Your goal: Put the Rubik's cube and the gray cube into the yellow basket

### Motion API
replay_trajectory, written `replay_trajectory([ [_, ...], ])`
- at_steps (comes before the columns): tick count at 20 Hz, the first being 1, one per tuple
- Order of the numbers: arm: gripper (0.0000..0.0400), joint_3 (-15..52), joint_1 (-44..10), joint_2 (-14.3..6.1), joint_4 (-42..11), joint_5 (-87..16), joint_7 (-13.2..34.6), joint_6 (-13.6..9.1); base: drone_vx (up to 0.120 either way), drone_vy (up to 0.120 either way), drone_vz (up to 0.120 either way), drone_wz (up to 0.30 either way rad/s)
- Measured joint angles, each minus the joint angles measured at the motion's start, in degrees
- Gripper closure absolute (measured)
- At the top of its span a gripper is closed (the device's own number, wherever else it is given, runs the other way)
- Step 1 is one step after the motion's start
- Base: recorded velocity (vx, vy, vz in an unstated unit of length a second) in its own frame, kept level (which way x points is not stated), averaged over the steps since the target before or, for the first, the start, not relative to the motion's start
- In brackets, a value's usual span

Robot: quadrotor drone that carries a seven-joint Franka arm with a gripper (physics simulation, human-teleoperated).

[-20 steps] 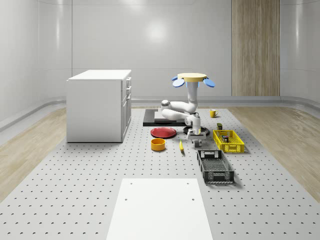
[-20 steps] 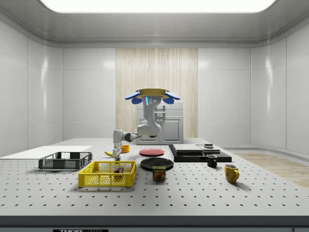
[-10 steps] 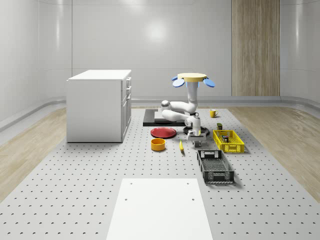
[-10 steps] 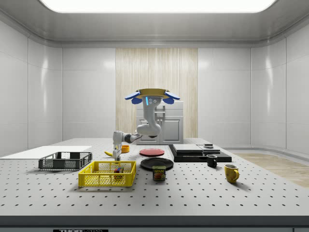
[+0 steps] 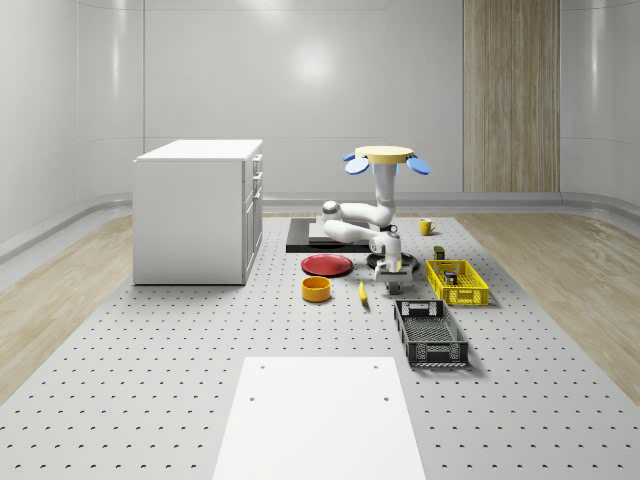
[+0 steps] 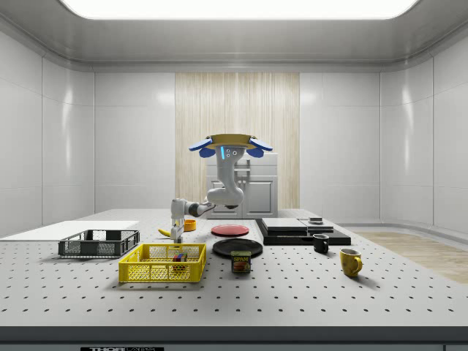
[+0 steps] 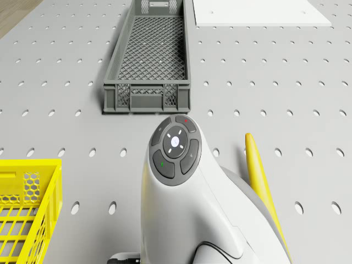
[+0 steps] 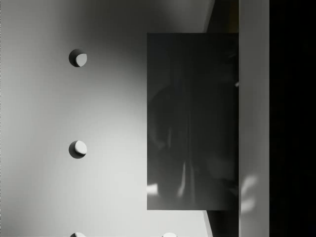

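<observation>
One gripper (image 5: 392, 287) (image 6: 177, 237) is held low at the table (image 5: 150, 350), and whether its jaws are clenched or released cannot be told; the gray cube (image 8: 192, 121) is seen close before it, on the table. It is flanked by a banana (image 5: 361, 292) and the yellow basket (image 5: 465, 296), in which the Rubik's cube (image 6: 178, 257) is seen. The drone (image 5: 387, 155) is hovering above the table.

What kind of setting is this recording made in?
Most likely a simulated robotics test room, not a home or kitchen. The floor is a large perforated table like an optical breadboard, the walls are bare panels, and scattered props such as a yellow basket and a white cabinet sit around the hovering drone.
</observation>
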Motion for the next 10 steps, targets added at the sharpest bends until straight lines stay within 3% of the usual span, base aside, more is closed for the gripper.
replay_trajectory([
  [3, 0.0148, 1.55, 0.30, 0.03, -0.44, 1.43, -0.03, -0.64, 0.000, 0.000, 0.013, 0.000],
  [10, 0.0150, 7.03, 1.04, 0.01, -1.61, 6.60, -0.03, -2.56, 0.000, 0.000, 0.120, 0.000],
])
